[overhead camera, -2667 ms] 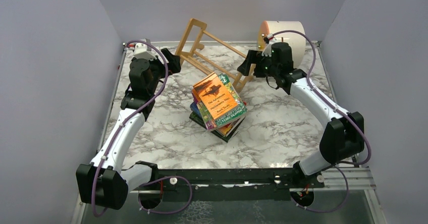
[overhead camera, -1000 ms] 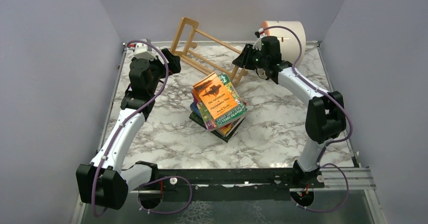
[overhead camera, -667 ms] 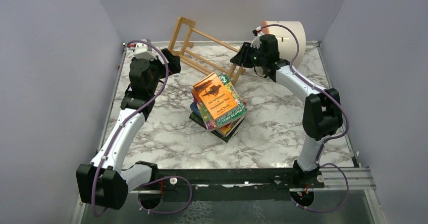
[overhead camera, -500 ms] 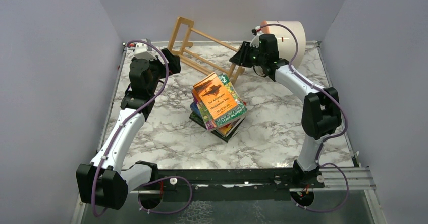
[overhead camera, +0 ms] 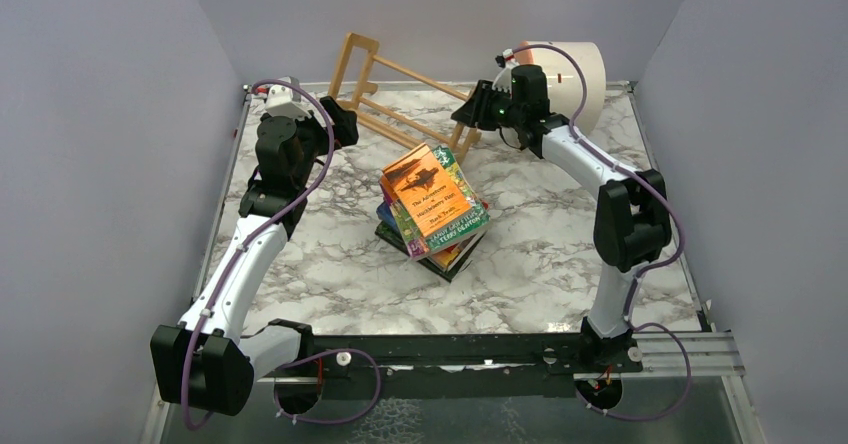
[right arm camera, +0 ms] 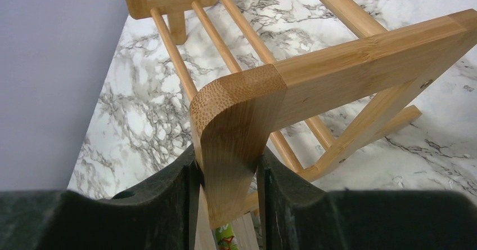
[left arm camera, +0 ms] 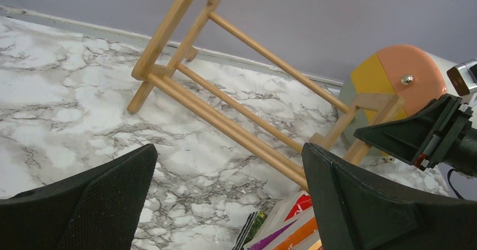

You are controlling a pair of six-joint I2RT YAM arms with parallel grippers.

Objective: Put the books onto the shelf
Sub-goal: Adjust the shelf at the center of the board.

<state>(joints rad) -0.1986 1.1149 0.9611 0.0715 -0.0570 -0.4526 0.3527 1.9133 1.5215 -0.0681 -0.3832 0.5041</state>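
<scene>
The shelf (left arm camera: 225,125) is tilted. The right pincer (right arm camera: 228,171) is clenched on its right end piece. The books (overhead camera: 432,199) are stacked on the tabletop (overhead camera: 550,244) just nearward of the shelf. The left pincer (left arm camera: 229,151), left of the shelf, is released.

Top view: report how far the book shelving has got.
Done: nothing is shelved. All the books lie stacked in the middle of the marble table.
In hand: the right hand is clamped on one end piece of the wooden book rack, which sits tilted, not upright. The left hand is open and empty near the rack's other end.
Left: stand the rack up, then load every book.
</scene>
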